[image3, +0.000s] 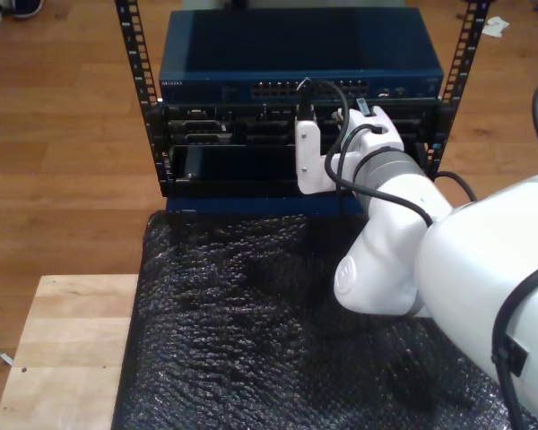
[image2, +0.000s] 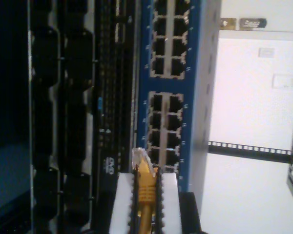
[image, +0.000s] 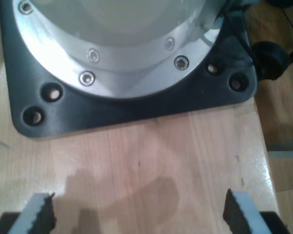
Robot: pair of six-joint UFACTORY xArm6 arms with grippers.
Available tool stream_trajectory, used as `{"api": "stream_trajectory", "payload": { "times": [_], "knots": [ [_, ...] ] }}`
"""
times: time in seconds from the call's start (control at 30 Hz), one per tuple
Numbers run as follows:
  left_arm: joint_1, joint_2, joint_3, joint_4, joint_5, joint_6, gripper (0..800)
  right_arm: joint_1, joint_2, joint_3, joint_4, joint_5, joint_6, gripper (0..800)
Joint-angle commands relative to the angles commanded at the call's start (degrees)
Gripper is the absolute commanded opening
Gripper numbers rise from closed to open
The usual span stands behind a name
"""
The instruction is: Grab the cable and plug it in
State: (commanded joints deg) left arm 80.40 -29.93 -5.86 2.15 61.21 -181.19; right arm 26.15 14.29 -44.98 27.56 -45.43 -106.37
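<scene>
My second gripper [image2: 145,200] is shut on the yellow cable [image2: 145,187], which runs between its black pads. The clear plug [image2: 139,157] at the cable's tip sticks out past the fingertips. It points at the blue switch [image2: 195,97], close to the lower block of ports [image2: 166,129] but still short of them. In the exterior view my second gripper [image3: 307,134] reaches up to the port row [image3: 296,90] of the blue switch [image3: 296,54] in the rack. My first gripper [image: 139,214] is open with nothing between its fingers [image: 39,217], low over a wooden table [image: 151,161].
A black base plate [image: 136,105] with a bolted metal flange sits just ahead of my first gripper. Black rack units [image3: 233,134] sit under the switch between perforated rack posts [image3: 134,81]. A black bubble-wrap mat [image3: 251,322] lies in front of the rack, beside a wooden table [image3: 63,349].
</scene>
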Motion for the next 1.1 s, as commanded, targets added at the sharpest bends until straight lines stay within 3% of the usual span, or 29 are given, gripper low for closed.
{"api": "stream_trajectory", "payload": {
  "times": [0.27,0.5,0.77,1.1],
  "knots": [
    [0.0,0.0,0.0,0.0,0.0,0.0,800,0.2,0.3,0.0,-0.3,0.0,0.0,0],
    [0.0,0.0,0.0,0.0,0.0,0.0,800,-2.3,0.7,-1.6,-6.1,0.0,0.0,0],
    [0.0,0.0,0.0,0.0,0.0,0.0,800,-4.7,3.3,-7.1,-6.9,2.2,0.1,0],
    [0.0,0.0,0.0,0.0,0.0,0.0,800,-5.2,2.6,-7.6,-6.9,3.3,0.2,0]
  ]
}}
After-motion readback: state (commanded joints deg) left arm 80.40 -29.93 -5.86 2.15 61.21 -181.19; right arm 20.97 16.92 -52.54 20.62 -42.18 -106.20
